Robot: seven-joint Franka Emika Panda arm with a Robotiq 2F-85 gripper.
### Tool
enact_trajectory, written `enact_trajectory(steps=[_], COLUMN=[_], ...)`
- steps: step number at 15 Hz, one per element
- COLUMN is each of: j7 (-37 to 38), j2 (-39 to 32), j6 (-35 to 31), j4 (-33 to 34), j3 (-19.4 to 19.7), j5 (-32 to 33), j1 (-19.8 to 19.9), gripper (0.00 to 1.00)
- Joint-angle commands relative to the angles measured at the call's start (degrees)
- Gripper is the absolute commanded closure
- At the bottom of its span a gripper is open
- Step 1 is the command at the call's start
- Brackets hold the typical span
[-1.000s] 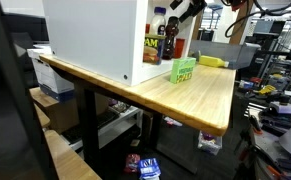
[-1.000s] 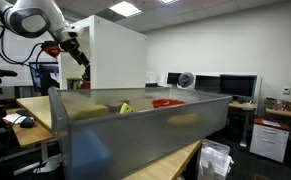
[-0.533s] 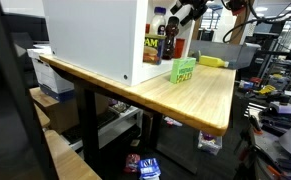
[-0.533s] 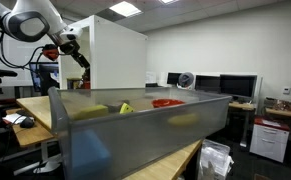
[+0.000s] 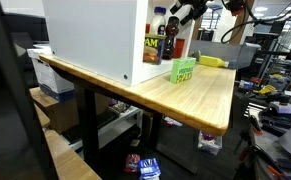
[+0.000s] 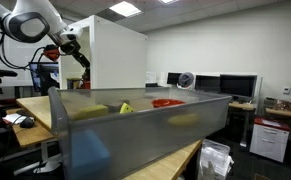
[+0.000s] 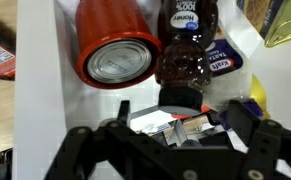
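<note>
While the gripper gapes, a glossy bottle flanks a cylindrical can.

Just ahead of the claw, whose links look matt black, the can has a glossy red wall and a bright, ringed metal lid. The bottle beside it is dark, shiny plastic with a glossy label. The shelf around them is smooth matt white like the rest of the cabinet, while below the claw the bench is pale wood with a smooth satin sheen, the box on it looks like printed green card, and the bin well away is cloudy, translucent plastic.
</note>
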State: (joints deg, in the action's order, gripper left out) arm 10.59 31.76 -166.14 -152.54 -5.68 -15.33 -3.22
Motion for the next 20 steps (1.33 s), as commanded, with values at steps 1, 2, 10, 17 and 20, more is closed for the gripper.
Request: enact_trajectory(steps=[1, 2, 10, 17, 20], j7=[2.2, 2.2, 2.2, 2.0, 1.8], j2=[-0.7, -0.8, -1.9, -1.0, -0.2], j6=[-2.0, -1.8, -1.6, -1.3, -1.5], j4=[-0.7, -0.6, -0.4, -0.3, -0.6], j3=[-1.0, -1.0, -1.1, -2.1, -2.9], j5=[1.8, 1.9, 1.9, 2.7, 4.4], j1=[1.1, 1.2, 0.8, 1.0, 1.5], gripper=[0.21, 0.28, 0.66, 0.8, 0.8])
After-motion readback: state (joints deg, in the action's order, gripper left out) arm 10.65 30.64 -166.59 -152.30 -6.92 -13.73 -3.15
